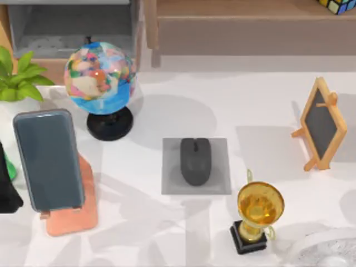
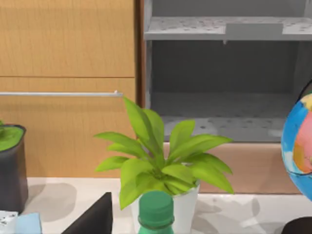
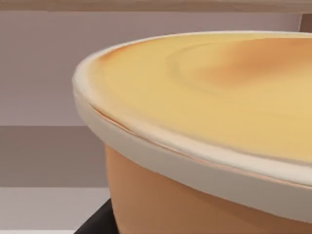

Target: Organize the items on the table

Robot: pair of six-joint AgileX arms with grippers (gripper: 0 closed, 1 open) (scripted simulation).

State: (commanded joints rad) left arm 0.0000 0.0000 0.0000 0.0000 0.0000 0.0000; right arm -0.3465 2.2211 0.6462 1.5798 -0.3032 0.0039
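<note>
The white table (image 1: 261, 111) runs wide and matte across the top view, crossed by soft grey shadows. Along its far edge stands a brown wooden shelf unit (image 1: 233, 22) with a grey open compartment (image 1: 72, 28) at the left; from the left wrist view that compartment (image 2: 224, 87) shows 2 grey speckled shelves beside plain wooden panels.

The dark-grey mouse (image 1: 196, 161) lies near the middle of the table on a square grey pad (image 1: 169, 167), lengthwise toward the shelf. The phone (image 1: 49, 160) is at the left side, leaning face-up on a copper-coloured stand (image 1: 83, 211) whose base rests flat on the table.

Behind the phone, a multicoloured globe (image 1: 100, 78) sits on a black round base, and a leafy green plant (image 1: 19, 78) in a white pot stands at the far left. To the right, a small framed chalkboard (image 1: 322, 123) stands on its easel, and a gold trophy (image 1: 260, 208) on a black block stands near the front edge, just right of the pad. A puzzle cube (image 1: 338, 5) rests on the shelf top at far right.

The right wrist view looks closely at a tan, cream-rimmed round container (image 3: 204, 146). Whether either arm's fingers are spread or pressed together, I cannot tell.
</note>
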